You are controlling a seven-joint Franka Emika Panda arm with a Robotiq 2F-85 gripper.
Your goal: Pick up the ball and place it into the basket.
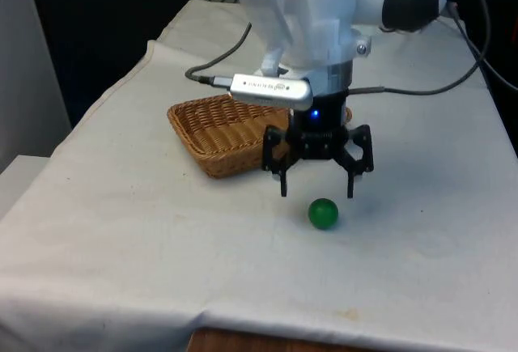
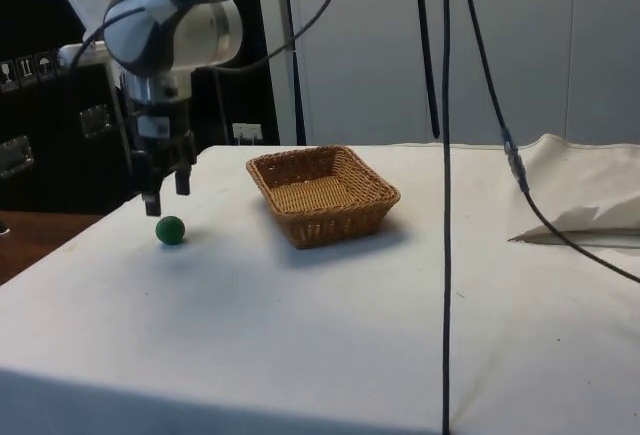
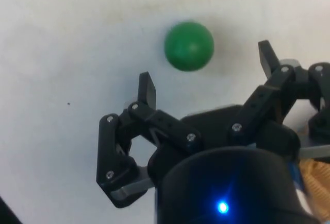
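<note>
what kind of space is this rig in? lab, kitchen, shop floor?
Looks like a robotics lab or test room. The table is draped in plain white cloth, loose cables hang across the side view, and the staged props are just a green ball and a wicker basket under the open gripper.

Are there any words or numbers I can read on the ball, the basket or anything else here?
Ball: no writing.
Basket: no writing.
Cabinet stickers in the side view: small signs, too small to read.
Nothing else readable.
</note>
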